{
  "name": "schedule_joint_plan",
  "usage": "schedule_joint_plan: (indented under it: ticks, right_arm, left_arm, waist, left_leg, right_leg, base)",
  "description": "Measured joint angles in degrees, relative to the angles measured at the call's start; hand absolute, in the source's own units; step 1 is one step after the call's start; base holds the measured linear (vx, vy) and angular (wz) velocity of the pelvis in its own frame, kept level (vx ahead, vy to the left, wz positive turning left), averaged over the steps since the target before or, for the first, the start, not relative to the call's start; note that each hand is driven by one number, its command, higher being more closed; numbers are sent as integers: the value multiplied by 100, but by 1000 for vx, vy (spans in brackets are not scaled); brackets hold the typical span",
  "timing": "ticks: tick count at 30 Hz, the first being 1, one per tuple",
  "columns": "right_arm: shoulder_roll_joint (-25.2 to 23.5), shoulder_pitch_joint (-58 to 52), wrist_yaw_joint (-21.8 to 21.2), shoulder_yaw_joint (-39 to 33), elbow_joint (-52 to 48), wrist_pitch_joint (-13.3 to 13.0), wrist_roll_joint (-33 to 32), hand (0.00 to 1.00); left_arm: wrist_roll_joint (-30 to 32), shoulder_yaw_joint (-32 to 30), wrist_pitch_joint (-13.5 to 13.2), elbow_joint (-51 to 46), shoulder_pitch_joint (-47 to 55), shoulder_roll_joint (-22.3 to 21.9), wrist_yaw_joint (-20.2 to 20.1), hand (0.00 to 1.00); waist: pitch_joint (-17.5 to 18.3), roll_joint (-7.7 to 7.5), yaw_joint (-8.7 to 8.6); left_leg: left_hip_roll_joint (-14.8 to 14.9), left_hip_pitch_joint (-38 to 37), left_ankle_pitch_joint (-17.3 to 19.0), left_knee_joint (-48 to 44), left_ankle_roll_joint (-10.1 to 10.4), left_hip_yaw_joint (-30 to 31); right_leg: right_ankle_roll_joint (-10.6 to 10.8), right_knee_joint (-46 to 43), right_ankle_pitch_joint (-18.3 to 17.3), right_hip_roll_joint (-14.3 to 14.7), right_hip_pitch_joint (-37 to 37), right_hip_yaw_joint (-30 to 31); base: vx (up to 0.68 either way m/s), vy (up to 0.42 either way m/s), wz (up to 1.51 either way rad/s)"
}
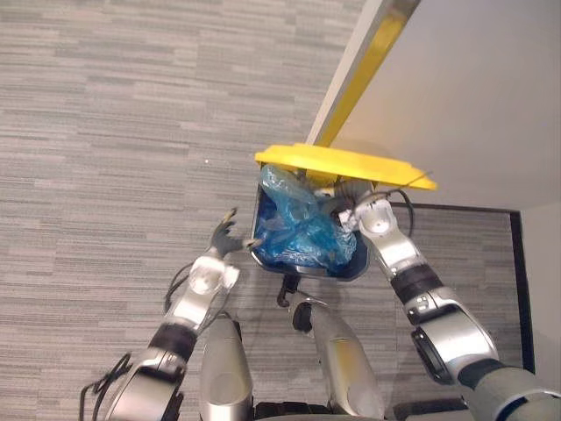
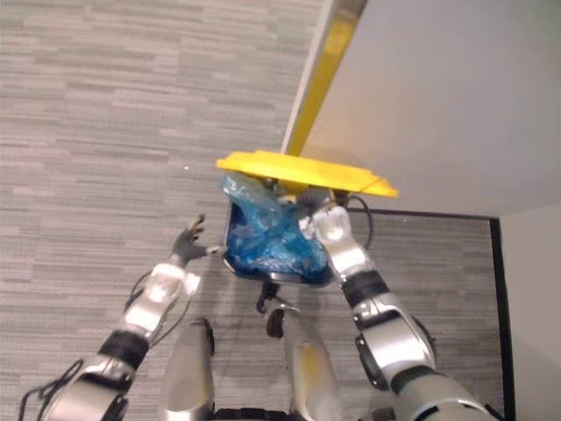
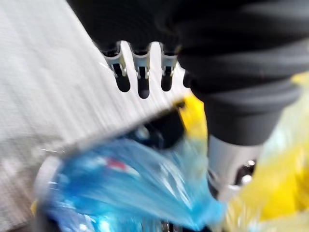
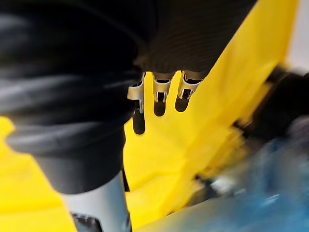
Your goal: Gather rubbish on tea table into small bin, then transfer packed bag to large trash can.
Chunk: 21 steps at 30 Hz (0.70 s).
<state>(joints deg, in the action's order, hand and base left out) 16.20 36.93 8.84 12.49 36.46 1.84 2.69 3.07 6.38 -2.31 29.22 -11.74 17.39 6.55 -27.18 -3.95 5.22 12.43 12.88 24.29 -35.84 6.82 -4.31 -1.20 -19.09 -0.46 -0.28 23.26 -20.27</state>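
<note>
A small dark bin lined with a crumpled blue bag stands between my two hands on the floor. My left hand is open, its spread fingers at the bin's left rim. My right hand is against the bin's right side, just under a flat yellow lid that covers the bin's far edge. In the left wrist view my straight fingers reach over the grey floor beside the blue bag. The right wrist view has my fingers extended in front of the yellow lid.
Grey striped carpet covers the floor to the left. A large white surface with a yellow edge strip fills the upper right. A dark border line runs along the floor at the right.
</note>
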Motion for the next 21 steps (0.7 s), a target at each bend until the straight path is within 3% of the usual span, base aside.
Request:
schedule_joint_plan:
  ticks: [3,6,9,10,11,12,13,15,16,17,18,19,20,21]
  right_arm:
    - [-99,-681,-129,-73,55,5,201,0]
    - [-476,-1354,-205,-212,52,3,445,0]
    - [-635,-1972,-238,-270,50,-25,639,0]
    - [-719,-2320,-274,-318,51,-33,641,0]
    - [-745,-2411,-282,-332,53,-39,643,0]
    - [-814,-2699,-305,-333,97,-47,653,0]
    - [-1011,-3079,-332,-471,484,-96,765,0]
    - [-1245,-3438,-332,-767,824,-94,912,0]
    - [-1422,-3696,-323,-1177,919,-160,871,0]
    - [-1457,-3868,-304,-1353,1129,-172,869,0]
    - [-1475,-3887,-292,-1446,1230,-169,862,0]
    - [-1542,-3929,-214,-1729,1442,-125,857,0]
    - [-1508,-3945,-138,-2079,1505,-76,835,0]
    - [-1500,-3959,-111,-2174,1525,-65,835,0]
  left_arm:
    - [-97,-491,0,558,632,-31,-142,0]
    - [-96,-1136,65,1844,1070,-189,-180,0]
    - [-98,-1339,111,2401,1196,-385,-185,0]
    - [-96,-1382,152,2548,1243,-506,-197,0]
    - [-100,-1426,159,2573,1268,-556,-185,0]
    - [-90,-1531,170,2622,1325,-636,-162,0]
    - [-86,-1603,195,2667,1374,-644,-155,0]
    - [-86,-1603,220,2663,1427,-677,-153,0]
    - [-88,-1642,223,2647,1543,-758,-146,0]
    - [-92,-1727,234,2608,1590,-817,-145,0]
    - [-95,-1733,243,2589,1587,-808,-153,0]
    - [-92,-1870,275,2590,1554,-869,-156,0]
    - [-89,-1986,274,2572,1548,-1072,-137,0]
    - [-91,-2049,274,2574,1575,-1141,-125,0]
  waist:
    - [174,51,114]
    - [270,59,109]
    - [323,49,88]
    - [360,5,54]
    - [392,19,41]
    - [474,39,23]
    - [599,-58,-129]
    - [677,-14,-175]
    - [907,-42,-192]
    - [1062,-125,-197]
    - [1116,-176,-193]
    - [1288,-179,-118]
    - [1414,36,-104]
    - [1470,102,-112]
  left_leg:
    - [-69,-251,-8,72,-13,-26]
    - [-191,-547,-17,46,-37,-193]
    - [-218,-589,11,-159,-95,-287]
    - [-216,-574,-4,-195,-141,-309]
    - [-181,-554,-30,-148,-176,-344]
    - [-156,-519,-174,-3,-195,-461]
    - [-155,-594,-473,290,-127,-452]
    - [-135,-787,-634,598,-95,-459]
    - [-95,-795,-739,774,-25,-483]
    - [-85,-739,-756,790,23,-494]
    - [-77,-693,-746,738,40,-475]
    - [-59,-571,-764,719,125,-480]
    - [46,-568,-828,853,62,-517]
    - [49,-616,-910,1015,-44,-572]
  right_leg:
    - [78,-119,-71,-73,-148,32]
    - [109,-272,-84,-149,-273,222]
    - [165,-306,-44,-188,-337,302]
    - [377,-191,66,-212,-330,361]
    - [458,-132,98,-211,-339,360]
    - [286,-378,-132,-260,-192,326]
    - [-194,-2110,-526,-499,95,423]
    - [-145,-3090,-890,-654,16,595]
    - [42,-3486,-1135,-747,-202,874]
    - [417,-3183,-1413,-871,-774,1270]
    - [714,-2847,-1711,-814,-953,1331]
    - [271,-1808,-2309,-593,-1343,1265]
    - [275,-1445,-2101,-392,-1316,1256]
    - [255,-1266,-2003,-322,-1357,1270]
  base:
    - [-37,32,-2]
    - [-80,66,-26]
    - [-139,71,-19]
    - [-211,66,-25]
    - [-250,34,-24]
    - [-238,-22,-2]
    - [-224,-34,3]
    - [-115,-92,1]
    - [-58,-190,-14]
    - [-54,-203,-18]
    - [-35,-253,-16]
    - [-42,-228,-28]
    - [-20,-193,-30]
    - [15,-108,-34]
